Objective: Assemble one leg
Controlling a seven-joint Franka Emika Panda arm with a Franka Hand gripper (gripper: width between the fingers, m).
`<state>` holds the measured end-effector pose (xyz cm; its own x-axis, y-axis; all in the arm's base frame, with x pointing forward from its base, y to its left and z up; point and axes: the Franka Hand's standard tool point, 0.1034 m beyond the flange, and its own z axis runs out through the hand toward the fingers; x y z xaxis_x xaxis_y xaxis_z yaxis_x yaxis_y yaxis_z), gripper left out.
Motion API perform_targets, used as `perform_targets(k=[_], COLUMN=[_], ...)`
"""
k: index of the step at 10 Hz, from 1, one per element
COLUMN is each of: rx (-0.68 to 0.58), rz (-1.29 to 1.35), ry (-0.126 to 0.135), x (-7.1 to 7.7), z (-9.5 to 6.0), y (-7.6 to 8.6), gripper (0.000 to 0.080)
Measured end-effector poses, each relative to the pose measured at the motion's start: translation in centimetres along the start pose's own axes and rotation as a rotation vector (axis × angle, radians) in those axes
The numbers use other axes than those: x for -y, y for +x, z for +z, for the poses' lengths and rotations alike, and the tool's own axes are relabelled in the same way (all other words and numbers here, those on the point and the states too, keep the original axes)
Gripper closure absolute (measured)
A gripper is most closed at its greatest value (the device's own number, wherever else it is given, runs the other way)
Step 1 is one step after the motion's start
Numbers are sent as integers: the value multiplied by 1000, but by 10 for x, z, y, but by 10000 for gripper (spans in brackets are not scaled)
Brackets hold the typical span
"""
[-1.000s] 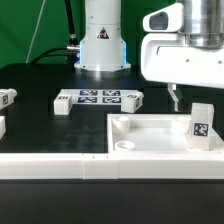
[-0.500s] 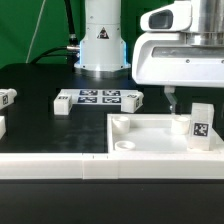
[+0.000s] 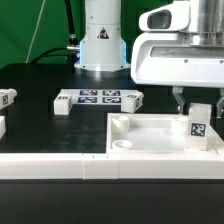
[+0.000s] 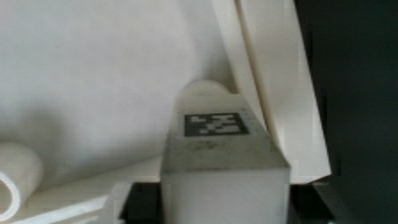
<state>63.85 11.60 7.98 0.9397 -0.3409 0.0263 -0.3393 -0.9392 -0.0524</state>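
Observation:
The leg is a small white block with a square marker. It stands upright inside the large white tray, near the tray's front corner on the exterior view's right. My gripper hangs straight above the leg, with one dark finger showing on each side of its top. In the wrist view the leg fills the space between my two dark fingers, which lie against its sides. The tray rim runs close past the leg.
The marker board lies at the back with small white blocks at its ends. Another block sits at the far left. A round boss stands in the tray's near corner. A long white edge runs along the front.
My gripper has moved toward the exterior view's left and closed on the leg. The leg has shifted very slightly leftward.

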Motion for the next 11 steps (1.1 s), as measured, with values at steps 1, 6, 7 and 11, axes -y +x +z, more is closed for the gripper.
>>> perform_targets(k=[1,6,7,11], rx=[-1,-20,-20,-19], rz=[64,323,324,325], ry=[12,2,3,3], x=[-3,-23,-22,-23], z=[0,-1,-1,0], y=[1,4,4,4], gripper=[509,504,504,191])
